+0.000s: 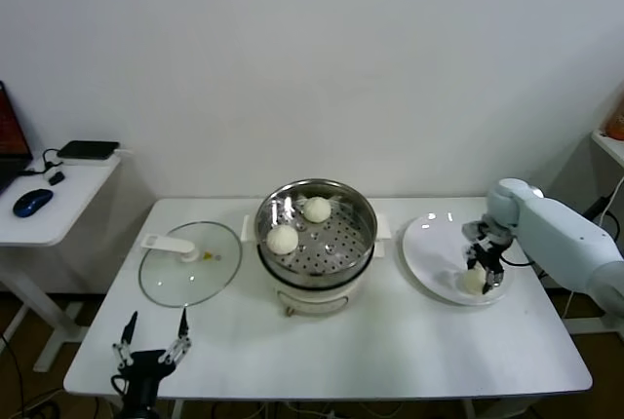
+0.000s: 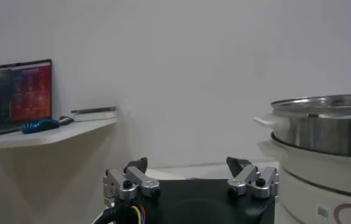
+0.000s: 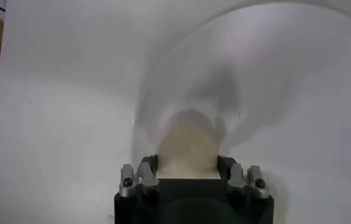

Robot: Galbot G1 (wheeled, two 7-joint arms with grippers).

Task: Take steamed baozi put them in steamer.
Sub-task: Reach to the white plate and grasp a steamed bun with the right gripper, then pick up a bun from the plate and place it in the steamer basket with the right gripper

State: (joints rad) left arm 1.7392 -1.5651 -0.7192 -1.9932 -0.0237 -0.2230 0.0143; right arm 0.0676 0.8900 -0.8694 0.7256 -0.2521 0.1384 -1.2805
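**Stainless steel holds two buns while the right gripper closes around a third on the plate**

Stainless steel gleams at the middle of the white tabletop (image 1: 390, 351), where the steamer (image 1: 361, 212) stands on its white base. Two steamed baozi lie on its perforated tray: one (image 1: 317, 209) toward the far wall of the pot, the other (image 1: 282, 239) near the wall on the robot's left. They sit apart from each other.

To the robot's right of the steamer rests a white plate (image 1: 429, 244). The right gripper (image 1: 480, 281) reaches down over the near part of this plate, and its jaws are closing on a third baozi (image 1: 472, 283), one jaw on each side of the bun. The right wrist view shows the same scene from above: the cream bun (image 3: 191, 146) sits between the two fingers (image 3: 146, 173), pressed against the curved surface of the plate (image 3: 285, 79). Whether the bun has left the plate cannot be told.

On the robot's left of the steamer a flat glass lid (image 1: 180, 278) with a white handle (image 1: 168, 243) lies on the tabletop, just beside the pot.

The left gripper (image 1: 152, 344) waits at the near left edge of the tabletop, its jaws released and spread wide, grasping nothing. Its wrist view shows the steamer's steel wall (image 2: 328, 128) to one side and a side desk (image 2: 47, 135) with a laptop (image 2: 17, 91) and a blue mouse (image 2: 40, 126) beyond.
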